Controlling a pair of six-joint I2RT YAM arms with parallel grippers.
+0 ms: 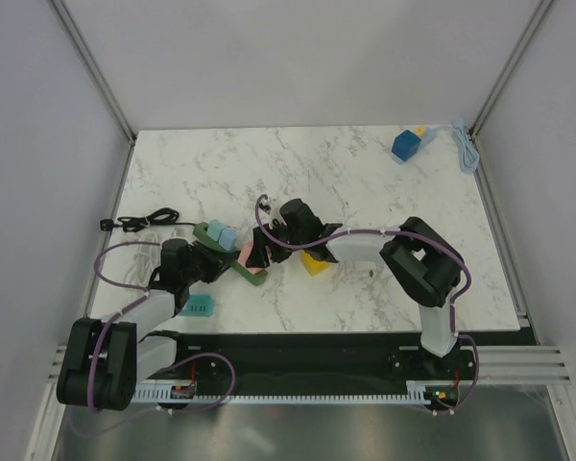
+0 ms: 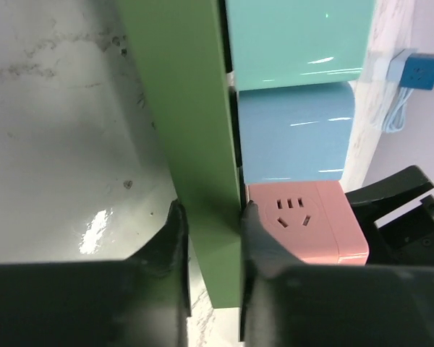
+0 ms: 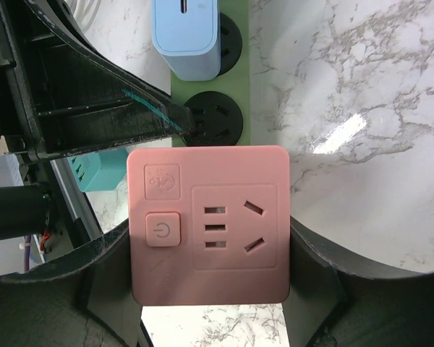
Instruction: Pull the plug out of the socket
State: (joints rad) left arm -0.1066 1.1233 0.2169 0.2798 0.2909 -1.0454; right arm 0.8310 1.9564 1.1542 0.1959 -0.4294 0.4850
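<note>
1. Pink plug [image 3: 208, 224] fills the right wrist view, its switch and socket holes facing the camera. It sits squarely between the fingers [image 3: 315, 260] of the right pincer [image 3: 210, 246], which press on its left and right sides in a firm grip.
2. Behind it runs the green socket strip [image 3: 240, 87]. One of the strip's round black sockets [image 3: 218, 116] shows just beyond the pink plug's top edge.
3. From the left wrist view, the left pincer [image 2: 211, 242] is clamped on the near end of the strip, one finger [image 2: 175, 246] on each face. The pink plug lies just beside the right-hand finger, against the strip's face.
4. The strip carries three plugs in a row: the pink plug nearest the left pincer, then a blue plug [image 2: 293, 130], then a teal plug [image 2: 296, 40], with an empty socket between the pink and blue ones.
5. Seen from above, the strip lies slantwise on the marble surface [image 1: 365, 192], between the two arms.
6. A yellow block [image 1: 317, 265] lies just beside the right pincer, and a blue adapter [image 1: 406, 144] sits well apart at the far right corner.
</note>
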